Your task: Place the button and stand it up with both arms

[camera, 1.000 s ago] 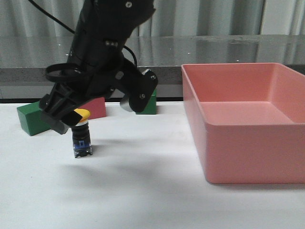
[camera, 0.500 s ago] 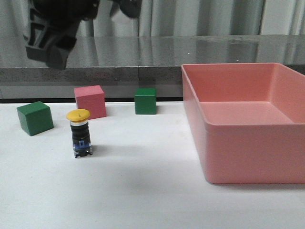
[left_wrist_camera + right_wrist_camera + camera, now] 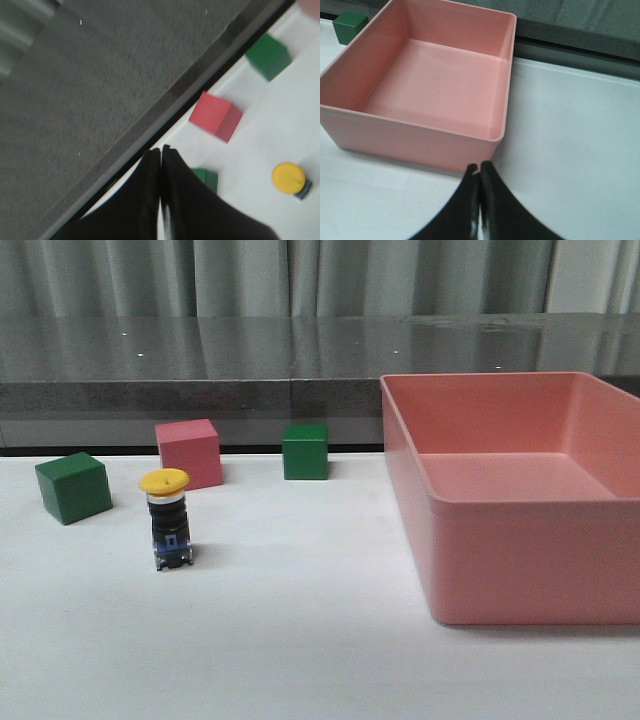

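The button point(image 3: 168, 520) stands upright on the white table, yellow cap on top, black body, blue-grey base. It also shows in the left wrist view point(image 3: 288, 178), seen from above. My left gripper point(image 3: 160, 149) is shut and empty, high above the table and well away from the button. My right gripper point(image 3: 479, 168) is shut and empty, above the table just outside the pink bin. Neither arm shows in the front view.
A pink bin point(image 3: 510, 495) stands at the right, empty, also in the right wrist view point(image 3: 350, 80). A pink cube point(image 3: 188, 453), a green cube point(image 3: 73, 487) and another green cube point(image 3: 305, 451) sit behind the button. A dark ledge point(image 3: 200, 395) borders the table's back.
My left arm let go of the button and rose up and left out of the front view. The button stayed standing in place.
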Controlling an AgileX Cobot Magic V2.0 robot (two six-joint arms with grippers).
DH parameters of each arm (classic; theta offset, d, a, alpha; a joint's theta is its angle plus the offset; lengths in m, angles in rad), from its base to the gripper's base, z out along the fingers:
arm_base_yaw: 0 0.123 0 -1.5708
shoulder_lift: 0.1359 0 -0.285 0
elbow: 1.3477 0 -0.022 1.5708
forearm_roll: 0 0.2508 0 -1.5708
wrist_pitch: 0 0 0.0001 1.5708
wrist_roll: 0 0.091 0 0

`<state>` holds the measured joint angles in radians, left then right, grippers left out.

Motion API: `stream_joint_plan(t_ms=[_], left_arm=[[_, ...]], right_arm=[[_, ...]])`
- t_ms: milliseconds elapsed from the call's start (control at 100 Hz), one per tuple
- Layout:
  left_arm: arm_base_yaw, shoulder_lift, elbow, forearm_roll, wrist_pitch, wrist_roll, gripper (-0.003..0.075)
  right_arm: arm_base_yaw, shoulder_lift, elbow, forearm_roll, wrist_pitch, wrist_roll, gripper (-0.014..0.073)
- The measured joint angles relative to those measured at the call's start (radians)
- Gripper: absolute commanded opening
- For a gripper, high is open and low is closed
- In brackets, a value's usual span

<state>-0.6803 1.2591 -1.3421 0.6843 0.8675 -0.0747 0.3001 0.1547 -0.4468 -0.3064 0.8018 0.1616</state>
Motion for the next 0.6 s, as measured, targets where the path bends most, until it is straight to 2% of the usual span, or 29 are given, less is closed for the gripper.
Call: stream_joint_plan(t_ms=[160, 380, 600], left_arm=[[0.036, -0.165, 0.197, -0.049, -0.201, -0.007, -0.0019], [0.148, -0.396, 0.517, -0.166, -0.472, -0.007, -0.0019], [0.194, -0.615, 0.800, -0.314, -0.634, -0.007, -0.0019]], right_arm=[[0.000, 0.000, 0.000, 0.000, 0.000, 0.000, -0.0060], [0.000, 0.000, 0.000, 0.000, 0.000, 0.000, -0.0060], [0.000, 0.000, 0.000, 0.000, 0.000, 0.000, -0.0060]])
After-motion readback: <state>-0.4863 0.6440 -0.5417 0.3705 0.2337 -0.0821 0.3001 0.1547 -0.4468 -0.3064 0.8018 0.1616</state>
